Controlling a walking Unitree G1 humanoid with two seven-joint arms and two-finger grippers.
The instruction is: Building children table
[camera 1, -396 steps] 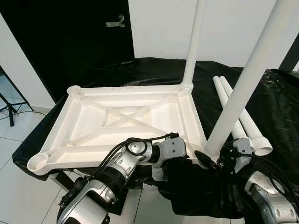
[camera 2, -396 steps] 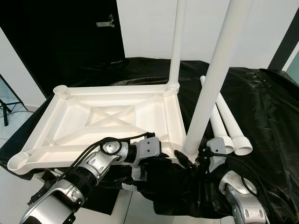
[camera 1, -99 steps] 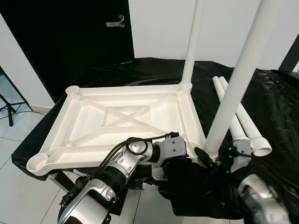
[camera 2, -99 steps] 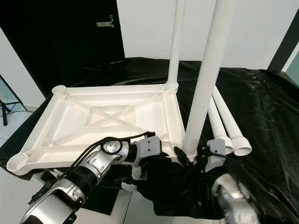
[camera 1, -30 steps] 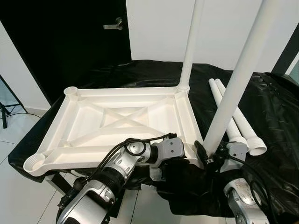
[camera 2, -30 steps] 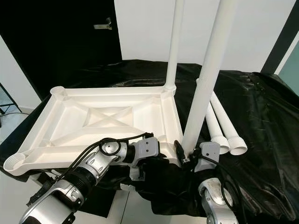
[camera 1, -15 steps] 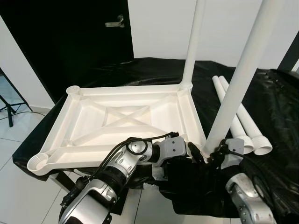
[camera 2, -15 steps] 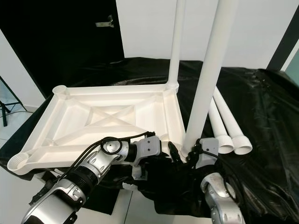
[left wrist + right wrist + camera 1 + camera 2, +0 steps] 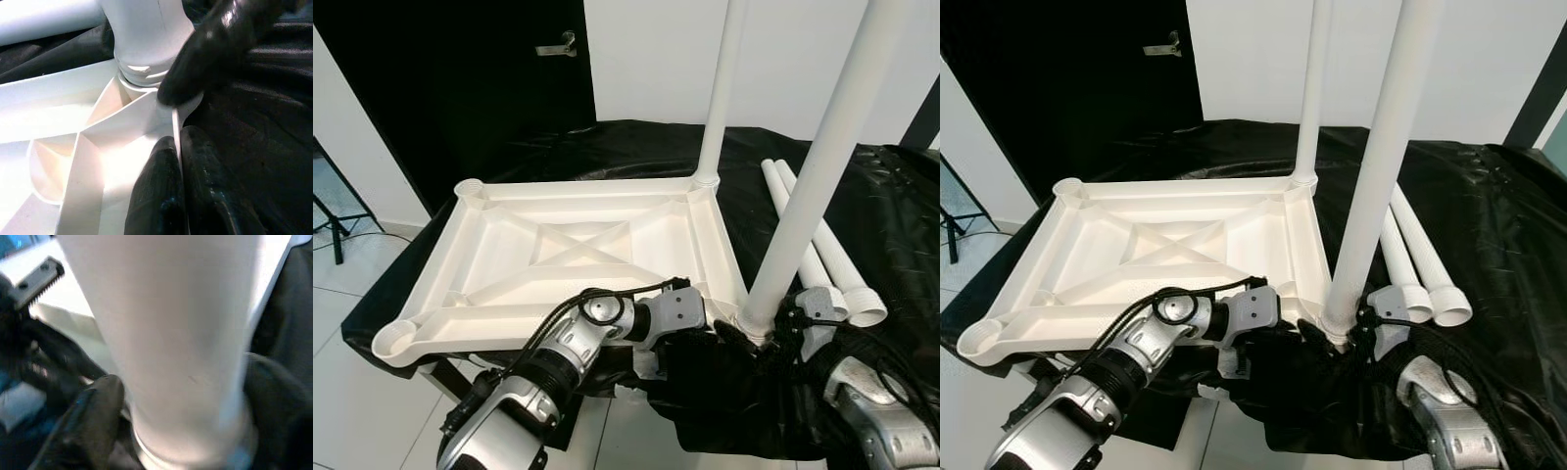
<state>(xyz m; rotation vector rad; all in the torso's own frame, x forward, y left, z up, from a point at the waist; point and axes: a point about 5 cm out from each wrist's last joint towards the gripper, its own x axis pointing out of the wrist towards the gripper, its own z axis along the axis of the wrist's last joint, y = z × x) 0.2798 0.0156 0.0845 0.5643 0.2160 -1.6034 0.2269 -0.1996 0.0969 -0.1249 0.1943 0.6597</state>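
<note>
Now the white plastic tabletop (image 9: 578, 250) lies upside down on a black cloth (image 9: 891, 215) that covers the support below, so the support itself is mostly hidden. Two white legs stand upright in its right-hand corners: the far leg (image 9: 720, 88) and the near leg (image 9: 822, 166); both are cut off by the upper edge of the head views, so their ends are not visible. Two more spare legs (image 9: 822, 255) lie side by side on the cloth, just right of the tabletop.

The left gripper (image 9: 178, 193) is at the near right corner of the tabletop. Its two black fingers (image 9: 156, 196) are pressed together on the thin edge wall of that corner, just below the socket of the near leg. In the head views these fingers are mostly lost against the black cloth.

The right gripper (image 9: 181, 406) is clamped around the base of the near leg, one finger (image 9: 93, 416) on each side of the tube; this picture is blurred.

Behind the table is a black door (image 9: 460, 88) with a metal handle.
</note>
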